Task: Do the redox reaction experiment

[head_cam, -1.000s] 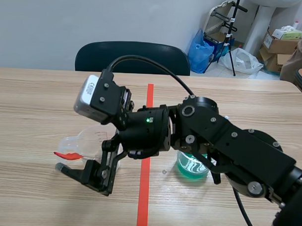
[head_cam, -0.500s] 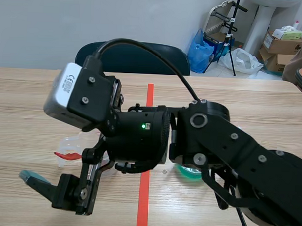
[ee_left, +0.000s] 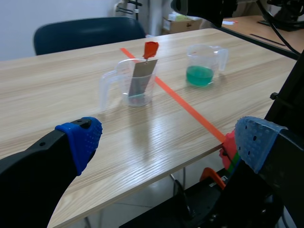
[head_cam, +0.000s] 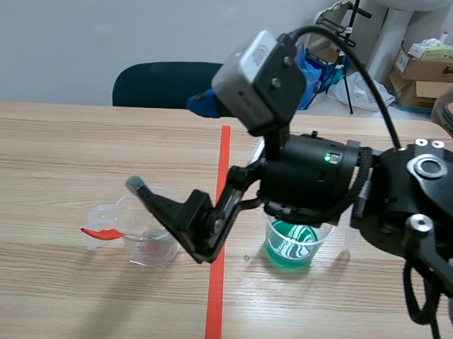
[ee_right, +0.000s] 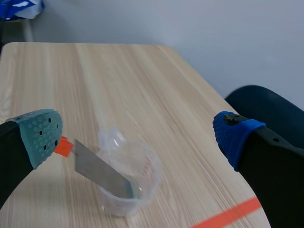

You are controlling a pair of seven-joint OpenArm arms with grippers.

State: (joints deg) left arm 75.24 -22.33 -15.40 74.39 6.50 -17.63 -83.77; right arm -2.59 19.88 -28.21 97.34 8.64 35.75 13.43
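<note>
Matte black with rounded joints and silver screws, the right arm (head_cam: 404, 198) carries a silver-grey camera box (head_cam: 259, 81), a looping black cable (head_cam: 364, 63) and a small green light (head_cam: 327, 157). Its thick fingers (head_cam: 182, 215) end in a dotted grey-green pad (head_cam: 135, 185) and a blue pad (head_cam: 204, 102).

bright, even indoor light with soft shadows on the table (head_cam: 56, 156)

The scene camera faces across the table (head_cam: 64, 134); both wrist views share the clear beaker (ee_left: 122, 80).
</note>
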